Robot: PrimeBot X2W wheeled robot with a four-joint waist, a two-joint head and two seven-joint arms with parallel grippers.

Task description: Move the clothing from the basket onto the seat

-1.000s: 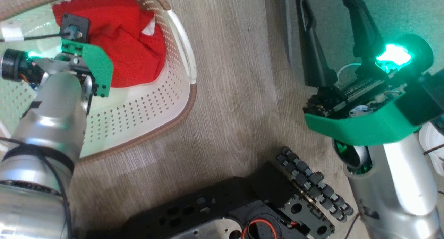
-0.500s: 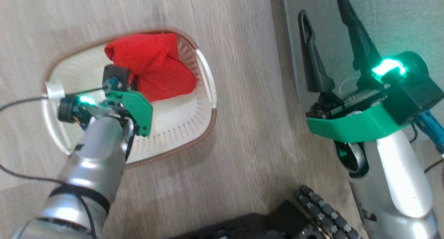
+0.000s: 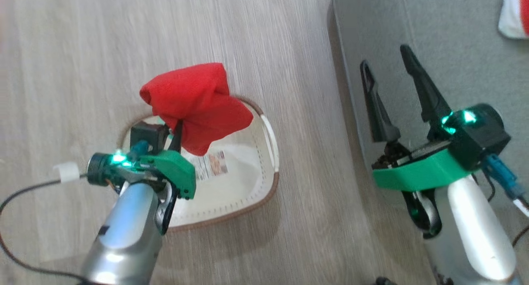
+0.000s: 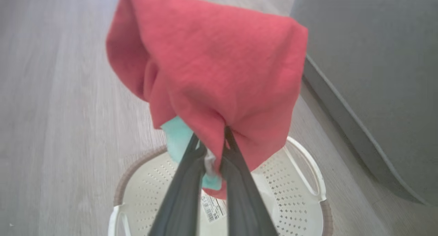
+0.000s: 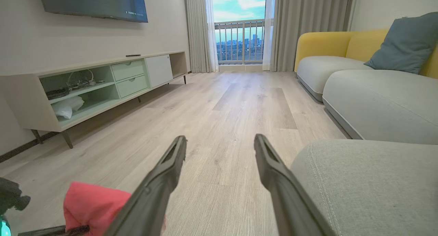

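Note:
My left gripper (image 3: 177, 132) is shut on the bright red clothing (image 3: 194, 101), which hangs bunched above the cream basket (image 3: 270, 150). In the left wrist view the two dark fingers (image 4: 186, 181) pinch a fold of the clothing (image 4: 212, 71) over the basket (image 4: 297, 198), whose bottom bears a paper sticker (image 4: 214, 207). My right gripper (image 3: 384, 58) stands open over the edge of the grey seat (image 3: 446, 32), with nothing between its fingers. In the right wrist view that gripper (image 5: 219, 140) points along the floor, with the seat (image 5: 369, 184) at lower right and the clothing (image 5: 92, 203) at lower left.
A red and white item (image 3: 514, 12) lies on the seat at the top right corner. Pale wood floor (image 3: 82, 49) surrounds the basket. Ahead in the right wrist view are a low TV cabinet (image 5: 102, 85) on the left and a yellow-backed sofa (image 5: 342, 58) on the right.
The head camera has pulled up and back. My left gripper has lifted the clothing out of the basket, baring the sticker on its bottom. The right gripper stays open by the seat.

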